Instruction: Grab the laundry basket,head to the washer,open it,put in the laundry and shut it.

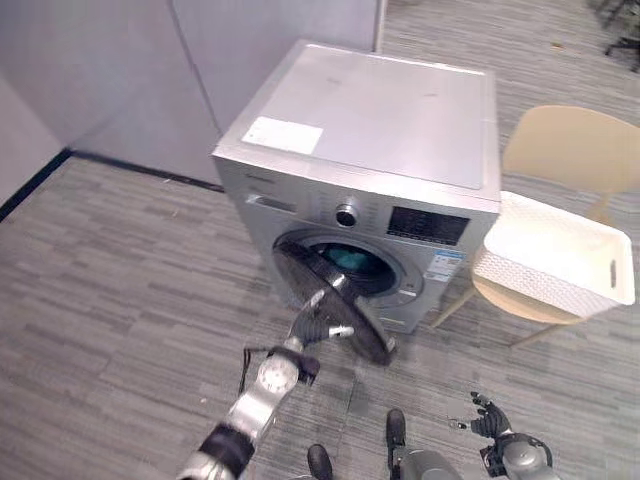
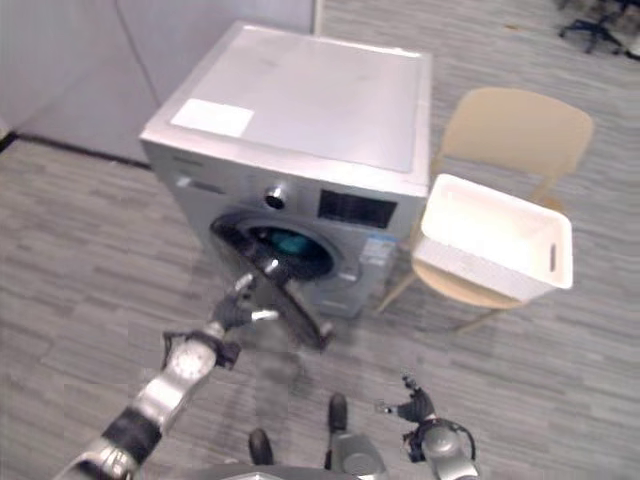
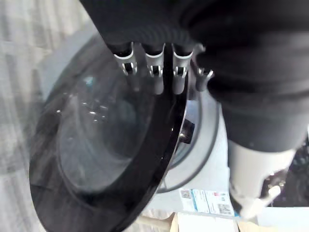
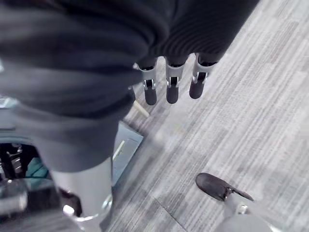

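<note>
**Washer door half open, laundry in the drum**

Nearest the camera, low in front of the washer (image 1: 370, 170), the right hand (image 1: 492, 418) hangs over the floor with relaxed fingers, holding nothing. At the washer's front, the left hand (image 1: 318, 318) has its straight fingers (image 3: 155, 77) laid against the edge of the dark round door (image 1: 335, 305), which stands partly open. Teal laundry (image 1: 352, 259) lies inside the drum. Right of the washer, the white laundry basket (image 1: 555, 262) sits on a tan chair (image 1: 575, 150); its inside looks bare.
</note>
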